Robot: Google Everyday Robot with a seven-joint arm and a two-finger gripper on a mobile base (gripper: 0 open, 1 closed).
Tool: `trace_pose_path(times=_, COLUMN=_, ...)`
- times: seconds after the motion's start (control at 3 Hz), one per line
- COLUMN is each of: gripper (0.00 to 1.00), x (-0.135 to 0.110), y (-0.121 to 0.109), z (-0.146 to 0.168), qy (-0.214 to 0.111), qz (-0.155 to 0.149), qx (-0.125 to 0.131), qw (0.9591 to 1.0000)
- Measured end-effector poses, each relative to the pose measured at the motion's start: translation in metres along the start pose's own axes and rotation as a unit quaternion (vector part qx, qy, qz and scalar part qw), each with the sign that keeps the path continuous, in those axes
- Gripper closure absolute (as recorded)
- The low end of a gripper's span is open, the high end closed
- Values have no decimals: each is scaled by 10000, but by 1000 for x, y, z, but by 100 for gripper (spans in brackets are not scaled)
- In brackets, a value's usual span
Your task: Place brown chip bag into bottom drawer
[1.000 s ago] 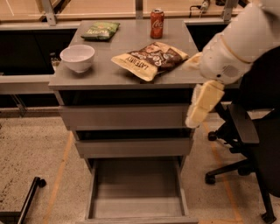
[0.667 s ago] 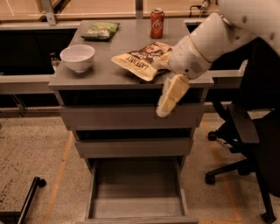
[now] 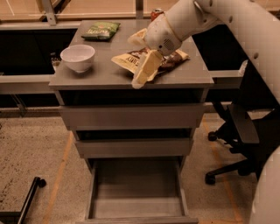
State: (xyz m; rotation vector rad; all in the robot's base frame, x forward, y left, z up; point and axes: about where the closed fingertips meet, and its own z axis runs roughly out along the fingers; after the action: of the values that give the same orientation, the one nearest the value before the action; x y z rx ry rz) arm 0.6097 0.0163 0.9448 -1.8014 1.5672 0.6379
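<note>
The brown chip bag lies flat on the grey cabinet's top, right of centre. My gripper, cream-coloured on a white arm, hangs over the middle of the bag and reaches down to the top's front edge, hiding the bag's centre. Whether it touches the bag I cannot tell. The bottom drawer is pulled out below the two shut drawers, and nothing lies in its grey tray.
A white bowl stands at the top's left. A green snack bag lies at the back left, and a red can stands at the back behind my arm. A black office chair stands right of the cabinet.
My arm swung left and back, from beside the cabinet's right front to over the chip bag. The bag, the bowl and the drawer have not moved.
</note>
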Motion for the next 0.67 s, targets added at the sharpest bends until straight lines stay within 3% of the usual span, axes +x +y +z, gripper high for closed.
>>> trace_pose_path(times=0.33, gripper=0, x=15, y=10, z=-10, qy=127, qz=204, qx=277, qw=9993)
trace_pose_path(times=0.67, gripper=0, x=41, y=-22, z=-11, qy=238, qz=346, qx=1038, qw=9937)
